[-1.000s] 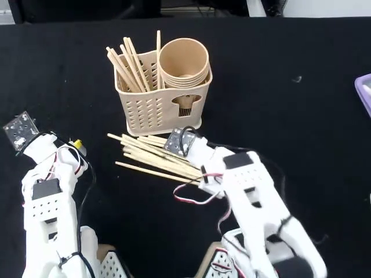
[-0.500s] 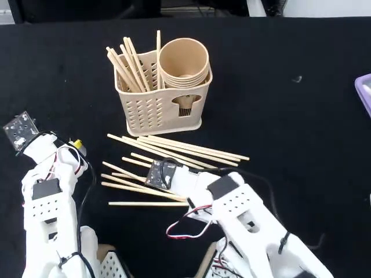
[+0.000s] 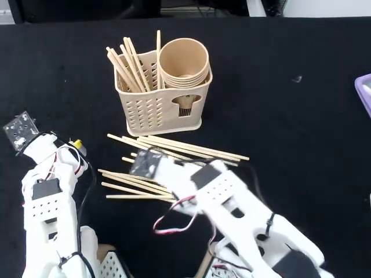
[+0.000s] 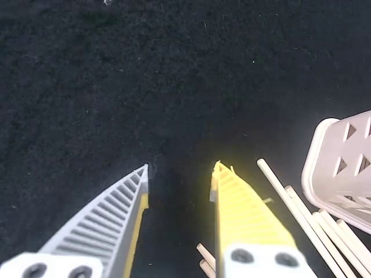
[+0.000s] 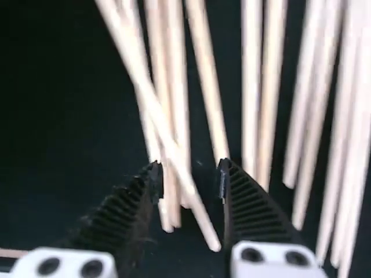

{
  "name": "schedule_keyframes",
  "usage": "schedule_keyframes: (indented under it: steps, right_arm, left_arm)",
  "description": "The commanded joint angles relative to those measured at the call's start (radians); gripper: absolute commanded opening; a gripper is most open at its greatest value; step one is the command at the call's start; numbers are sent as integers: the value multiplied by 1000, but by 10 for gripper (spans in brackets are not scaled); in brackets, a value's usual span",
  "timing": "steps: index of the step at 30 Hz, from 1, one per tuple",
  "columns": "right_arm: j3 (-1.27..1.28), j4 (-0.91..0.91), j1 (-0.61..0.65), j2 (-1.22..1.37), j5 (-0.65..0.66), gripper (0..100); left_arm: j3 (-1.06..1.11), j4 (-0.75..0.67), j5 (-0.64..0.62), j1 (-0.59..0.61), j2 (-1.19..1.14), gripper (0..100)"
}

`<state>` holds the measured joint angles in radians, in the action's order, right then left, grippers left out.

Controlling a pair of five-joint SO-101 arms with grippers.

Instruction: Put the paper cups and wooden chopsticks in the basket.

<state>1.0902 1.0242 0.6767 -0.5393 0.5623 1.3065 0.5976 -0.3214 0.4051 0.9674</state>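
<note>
The black counter (image 3: 301, 174) is carrying everything. Across it the right arm (image 3: 232, 202) is swinging leftward. A second ago its wrist was sitting just below the basket, over one tight pile of sticks, and now it is lying further left and nearer the arms' bases. The left arm (image 3: 46, 197) is keeping to its place by the counter's left edge.

The basket (image 3: 159, 110) is standing upright as before, holding the stacked paper cups (image 3: 184, 61) in one compartment and a sheaf of chopsticks (image 3: 130, 63) in the other. The sweep is splitting the loose chopsticks (image 3: 191, 150): most are staying fanned near the basket's foot, while a smaller bunch (image 3: 130, 186) is being dragged off to the left.

The right hand (image 5: 188, 168) is standing spread, its jaws straddling the ends of a few sticks without pinching them. The left hand (image 4: 181, 168) is hanging spread and empty over bare cloth.

The cups look done. The sticks, now more scattered, are probably needing several separate picks.
</note>
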Motion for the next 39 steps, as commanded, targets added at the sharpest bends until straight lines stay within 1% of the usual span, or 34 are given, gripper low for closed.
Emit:
schedule_keyframes:
  steps: [1, 3, 8, 10, 14, 17, 18, 19, 21, 27, 34, 39]
  right_arm:
    - [-42, -48, 137, 31, -57, 159]
    - [-36, -103, 163, 64, -80, 159]
    - [-48, -227, 153, 202, -81, 159]
    - [-64, -244, 152, 254, -86, 159]
    - [-122, -172, 152, 286, -87, 141]
    - [-157, -130, 149, 255, -87, 19]
    - [-166, -117, 149, 239, -87, 7]
    - [-176, -95, 144, 219, -87, 22]
    - [-194, -68, 129, 176, -81, 9]
    - [-202, -15, 55, 41, -80, 11]
    - [-165, -54, 63, 22, -86, 11]
    - [-185, -52, 57, -13, -86, 11]
  left_arm:
    - [-15, -17, -5, -1, 18, 180]
    - [-13, -17, -5, -1, 18, 180]
    - [-13, -17, -5, 1, 18, 180]
    - [-13, -17, -5, 1, 18, 180]
    - [-13, -17, -5, 1, 18, 180]
    - [-13, -17, -5, 2, 18, 180]
    - [-13, -17, -5, 2, 18, 180]
    - [-13, -17, -5, 2, 18, 180]
    - [-13, -17, -5, 2, 18, 180]
    - [-15, -15, -5, 2, 18, 180]
    - [-15, -17, -5, 2, 18, 180]
    - [-15, -17, -5, 2, 18, 180]
